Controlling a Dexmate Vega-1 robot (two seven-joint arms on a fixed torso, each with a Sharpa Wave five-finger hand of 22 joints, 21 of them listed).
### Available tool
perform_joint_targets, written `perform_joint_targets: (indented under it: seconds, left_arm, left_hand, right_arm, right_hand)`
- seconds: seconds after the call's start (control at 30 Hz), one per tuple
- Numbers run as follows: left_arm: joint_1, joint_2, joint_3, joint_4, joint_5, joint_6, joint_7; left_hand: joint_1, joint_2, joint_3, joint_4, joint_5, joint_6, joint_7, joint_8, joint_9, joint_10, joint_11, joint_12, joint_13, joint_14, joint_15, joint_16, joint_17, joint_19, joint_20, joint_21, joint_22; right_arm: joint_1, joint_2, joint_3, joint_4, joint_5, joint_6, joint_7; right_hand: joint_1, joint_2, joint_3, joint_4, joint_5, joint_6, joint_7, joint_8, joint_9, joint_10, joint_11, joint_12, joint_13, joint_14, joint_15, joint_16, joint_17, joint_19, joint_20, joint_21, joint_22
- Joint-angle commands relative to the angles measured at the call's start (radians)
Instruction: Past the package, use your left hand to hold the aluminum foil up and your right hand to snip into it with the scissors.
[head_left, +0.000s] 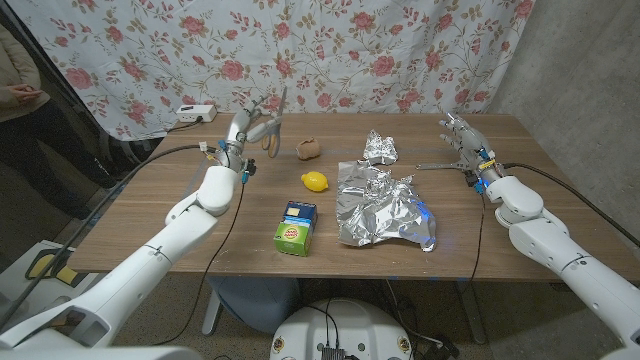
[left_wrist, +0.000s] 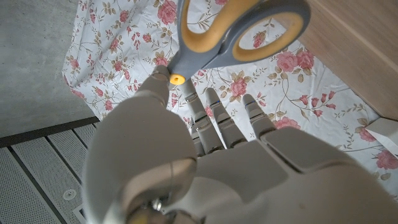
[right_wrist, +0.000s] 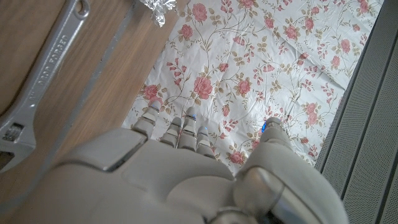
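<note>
My left hand (head_left: 243, 133) is raised over the table's far left and holds the scissors (head_left: 267, 124). Their grey and orange handles (left_wrist: 242, 31) stand past my thumb, which presses near the pivot, as the left wrist view shows above my left hand (left_wrist: 205, 168). A crumpled sheet of aluminum foil (head_left: 385, 208) lies right of centre, with a smaller foil wad (head_left: 380, 148) behind it. The green and blue package (head_left: 296, 228) stands near the front, left of the sheet. My right hand (head_left: 462, 140) is at the far right with fingers apart, holding nothing.
A metal wrench (head_left: 436, 165) (right_wrist: 37, 81) lies beside my right hand (right_wrist: 186, 174). A lemon (head_left: 314, 181) and a brown lump (head_left: 309, 149) sit between the scissors and the foil. A white power strip (head_left: 195, 113) lies at the back left. A person (head_left: 18, 80) stands at the left edge.
</note>
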Motion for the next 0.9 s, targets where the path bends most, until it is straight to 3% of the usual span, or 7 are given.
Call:
perform_joint_targets:
  seconds: [0.03, 0.43, 0.9]
  left_arm:
    - [-0.016, -0.026, 0.001, 0.031, -0.064, -0.071, -0.076]
    - [-0.035, -0.057, 0.0, 0.051, -0.133, -0.113, -0.135]
    - [-0.071, -0.104, 0.024, 0.095, -0.202, -0.153, -0.209]
  left_hand:
    - [0.026, 0.028, -0.001, 0.004, 0.007, 0.001, -0.009, -0.002, 0.003, 0.005, -0.006, 0.006, 0.001, -0.034, -0.041, 0.001, 0.003, 0.002, -0.006, 0.0, 0.002]
    - [0.028, 0.028, -0.003, 0.005, 0.009, 0.007, -0.012, 0.0, 0.003, 0.005, -0.006, 0.007, 0.0, -0.032, -0.041, 0.001, 0.007, 0.005, -0.011, 0.002, 0.002]
    - [0.03, 0.028, -0.003, 0.005, 0.01, 0.014, -0.013, 0.002, 0.003, 0.004, -0.006, 0.008, -0.001, -0.028, -0.041, 0.0, 0.009, 0.007, -0.012, 0.003, 0.002]
  right_arm:
    - [-0.04, -0.026, 0.016, -0.061, -0.019, 0.01, -0.009]
    - [-0.046, -0.043, 0.013, -0.082, -0.041, 0.014, 0.008]
    - [-0.041, -0.06, 0.0, -0.111, -0.053, -0.002, 0.032]
  right_hand:
    - [0.016, 0.001, 0.011, -0.003, 0.005, -0.008, -0.002, 0.004, 0.002, 0.029, 0.001, 0.013, 0.007, 0.001, -0.002, 0.01, 0.0, -0.008, 0.005, 0.003, 0.002]
    - [0.064, 0.01, 0.034, -0.016, 0.011, -0.012, 0.0, 0.007, 0.002, 0.088, -0.014, 0.031, 0.017, 0.013, -0.007, 0.016, -0.003, -0.005, 0.005, 0.005, 0.001]
    - [0.098, 0.013, 0.048, -0.022, 0.014, -0.017, 0.003, 0.007, 0.002, 0.089, -0.018, 0.029, 0.022, 0.013, -0.009, 0.016, -0.005, -0.005, 0.006, 0.004, 0.001]
